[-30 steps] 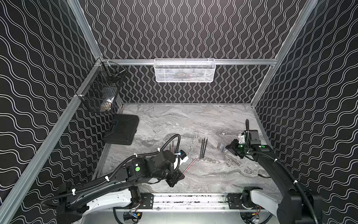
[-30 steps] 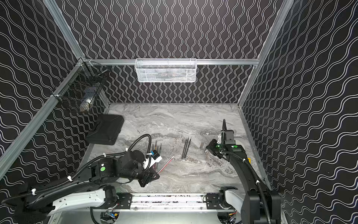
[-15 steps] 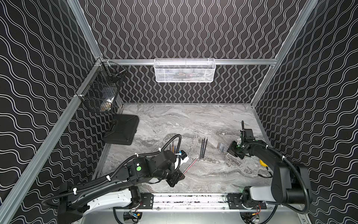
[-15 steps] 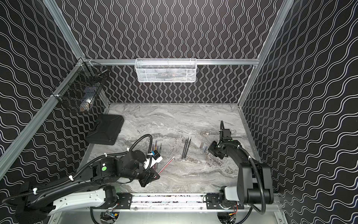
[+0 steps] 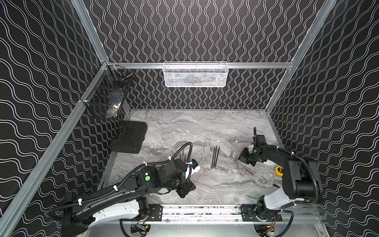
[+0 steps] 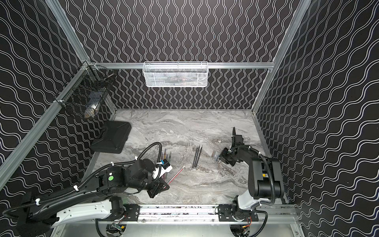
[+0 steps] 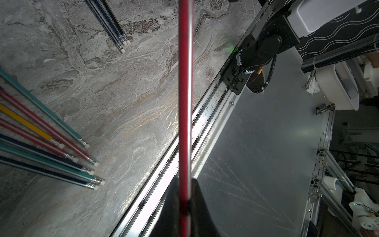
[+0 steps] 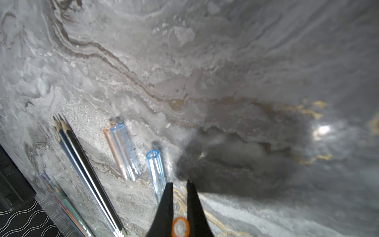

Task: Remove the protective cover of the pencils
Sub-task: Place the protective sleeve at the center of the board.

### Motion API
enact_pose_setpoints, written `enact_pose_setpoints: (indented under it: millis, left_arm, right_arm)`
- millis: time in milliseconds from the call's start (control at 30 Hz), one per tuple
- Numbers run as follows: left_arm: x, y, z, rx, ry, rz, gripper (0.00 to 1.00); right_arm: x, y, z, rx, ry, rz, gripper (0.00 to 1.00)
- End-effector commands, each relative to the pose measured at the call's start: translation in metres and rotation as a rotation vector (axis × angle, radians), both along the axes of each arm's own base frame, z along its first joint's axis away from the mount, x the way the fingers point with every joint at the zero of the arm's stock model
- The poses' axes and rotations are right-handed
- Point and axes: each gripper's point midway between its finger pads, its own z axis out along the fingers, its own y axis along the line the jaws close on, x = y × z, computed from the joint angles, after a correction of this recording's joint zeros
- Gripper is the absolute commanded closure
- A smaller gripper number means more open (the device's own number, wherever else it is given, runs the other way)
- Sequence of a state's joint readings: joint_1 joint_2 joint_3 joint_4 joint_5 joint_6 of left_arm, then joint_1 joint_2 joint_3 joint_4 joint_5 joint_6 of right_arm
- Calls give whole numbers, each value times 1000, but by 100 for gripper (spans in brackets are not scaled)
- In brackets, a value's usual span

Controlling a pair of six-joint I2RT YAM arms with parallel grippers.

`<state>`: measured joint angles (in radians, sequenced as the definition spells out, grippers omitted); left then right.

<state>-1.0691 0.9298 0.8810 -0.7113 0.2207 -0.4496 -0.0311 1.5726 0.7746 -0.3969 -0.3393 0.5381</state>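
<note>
Left tool (image 7: 185, 197) was clamped on a thin red pencil with a white stripe (image 7: 185, 82), near-left over the grey marble-pattern table (image 5: 205, 127). In both top views the pencil pointed far-right, free end near the eraser ends of three dark pencils (image 5: 215, 158) lying side by side mid-table. Bunch of teal, red, yellow and navy pencils (image 7: 26, 123) lay flat on the table on the far side of my left wrist, partly hidden by it from above.

Right tool (image 8: 179, 184) was on the right, low over the table. Its jaws were nearly together, with a small orange cap (image 8: 180, 226) pinched between them, back from the tips. Couldn't tell if the tips touched the table.

Just left of that tool lay three clear tube caps (image 5: 232, 154): a peach and blue pair (image 8: 123, 151) touching side by side, and a single blue cap (image 8: 156, 172) apart from them, closest to the tips. Flat black plastic case (image 5: 129, 137) sat far-left against the wall.
</note>
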Motion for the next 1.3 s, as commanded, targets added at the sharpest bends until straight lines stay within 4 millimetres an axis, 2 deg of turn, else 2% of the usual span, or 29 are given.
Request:
enact_pose_setpoints:
  millis: [0,67,567,1267]
  left_arm:
    - [0,-2,3,-14,-14,-18,100]
    - [0,-3,3,-14,-13,-17,100]
    - [-1,-4,1,-9,-5,-23,100]
    - [0,-4,0,-1,-5,-20,100]
  right_arm:
    - [7,2,4,14,-27,12,98]
    - [7,3,4,18,-28,12,92]
    - [8,6,7,43,-33,13,80]
    - [17,20,17,134,-59,24,77]
